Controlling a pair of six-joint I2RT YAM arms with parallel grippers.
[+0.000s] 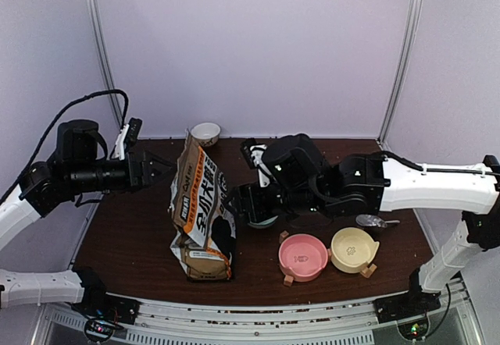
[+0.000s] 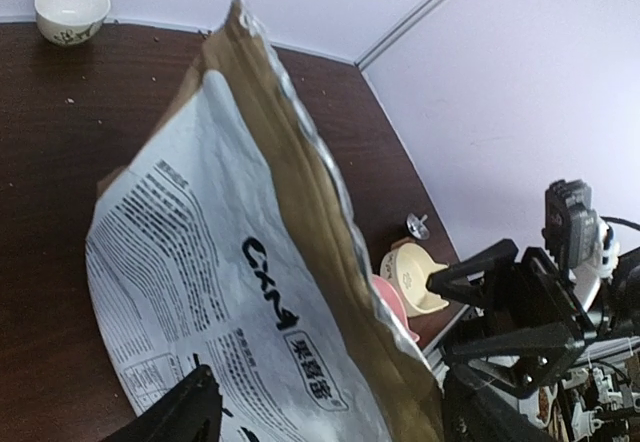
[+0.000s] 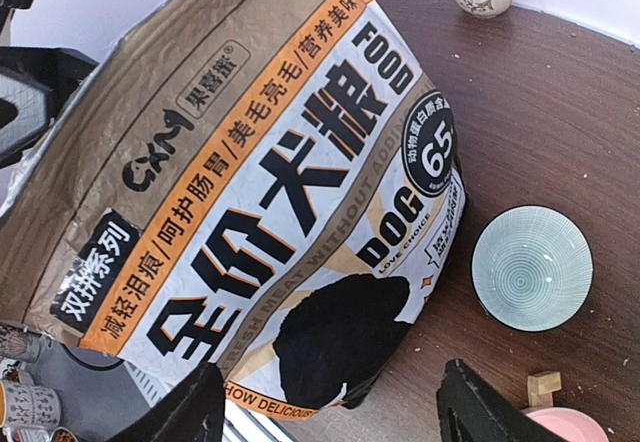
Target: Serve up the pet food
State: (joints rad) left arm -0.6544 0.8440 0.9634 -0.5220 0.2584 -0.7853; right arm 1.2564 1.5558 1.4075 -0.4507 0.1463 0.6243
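Paper bag (image 1: 201, 208) stands slumped on the surface (image 1: 125, 236) between left fingers (image 2: 185, 412) and right fingers (image 3: 185, 407), both open. Pinch the top edge squarely; avoid toppling.

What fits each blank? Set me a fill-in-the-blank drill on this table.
1. Beside the pink plastic pet bowl sits a matching ____ one.
2. The round teal ribbed bowl is ____.
3. Of the four bowls, the small white ceramic one stands ____ from the dark wooden table's near edge.
Missing words: yellow, empty, farthest.
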